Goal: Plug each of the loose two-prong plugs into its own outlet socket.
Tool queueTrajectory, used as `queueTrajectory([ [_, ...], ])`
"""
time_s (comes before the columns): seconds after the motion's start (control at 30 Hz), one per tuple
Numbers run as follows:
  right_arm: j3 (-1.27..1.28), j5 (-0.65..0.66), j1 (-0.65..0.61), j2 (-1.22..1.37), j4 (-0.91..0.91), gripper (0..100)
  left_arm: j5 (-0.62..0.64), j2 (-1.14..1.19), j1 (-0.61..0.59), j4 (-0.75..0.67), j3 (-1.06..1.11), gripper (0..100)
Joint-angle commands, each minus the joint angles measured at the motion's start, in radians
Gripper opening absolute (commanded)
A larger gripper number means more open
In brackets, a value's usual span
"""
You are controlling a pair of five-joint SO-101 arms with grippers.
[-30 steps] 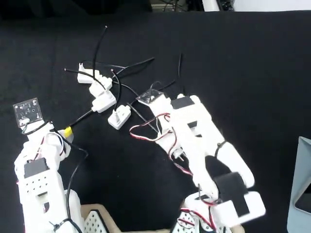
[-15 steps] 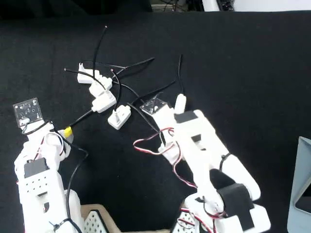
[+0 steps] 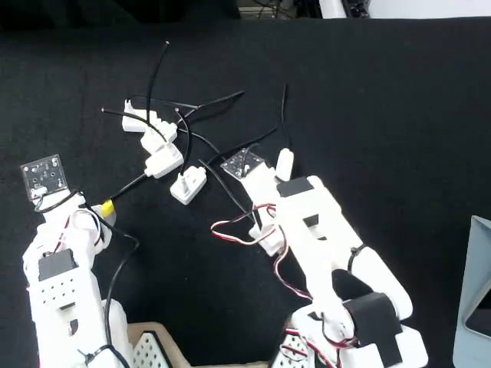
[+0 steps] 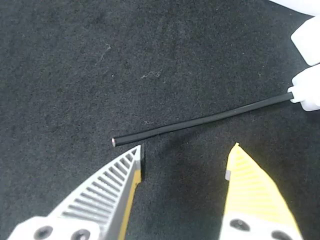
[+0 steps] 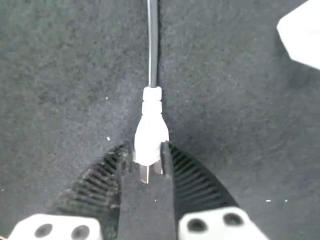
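Observation:
Between the black fingers of my right gripper (image 5: 147, 154) sits a white two-prong plug (image 5: 150, 135), gripped by its body, its cord (image 5: 152, 45) running straight away. In the high view that plug (image 3: 285, 159) lies right of the table's middle, at my right gripper (image 3: 281, 172). Several white outlet sockets (image 3: 163, 161) with black cords are clustered to the left of it. My left gripper (image 4: 185, 152) stands open just above the cloth, near the loose end of a black cord (image 4: 200, 120). In the high view, my left gripper (image 3: 107, 210) is at the near left.
A white socket piece (image 4: 307, 90) lies at the far end of that black cord. Black cloth (image 3: 383, 115) covers the table. A grey-blue box (image 3: 476, 291) stands at the right edge. A perforated base (image 3: 149, 349) sits at the near edge between the arms.
My right arm has come down slightly and closed its gripper on the plug. The left arm has stayed still.

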Motion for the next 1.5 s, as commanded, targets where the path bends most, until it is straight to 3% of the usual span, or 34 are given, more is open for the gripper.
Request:
queueTrajectory([
  [0.0, 0.004, -0.003, -0.017, -0.001, -0.021, 4.9, 0.000, -0.015, -0.005, -0.017, -0.008, 27],
  [0.1, 0.004, -0.003, -0.017, -0.001, -0.020, 9.3, 0.000, -0.015, -0.005, -0.017, -0.008, 27],
  [0.53, -0.108, -0.002, -0.012, 0.200, -0.017, 5.1, 0.000, -0.015, -0.007, -0.017, -0.008, 27],
  [0.7, -0.173, -0.003, -0.011, 0.180, 0.078, 1.1, 0.000, -0.015, -0.005, -0.017, -0.008, 27],
  [1.13, -0.209, -0.005, -0.012, -0.200, 0.307, 1.1, 0.000, -0.015, -0.002, -0.017, -0.013, 27],
  [1.47, -0.114, -0.117, -0.011, -0.591, 0.256, 1.1, 0.011, -0.015, 0.045, -0.006, -0.091, 27],
])
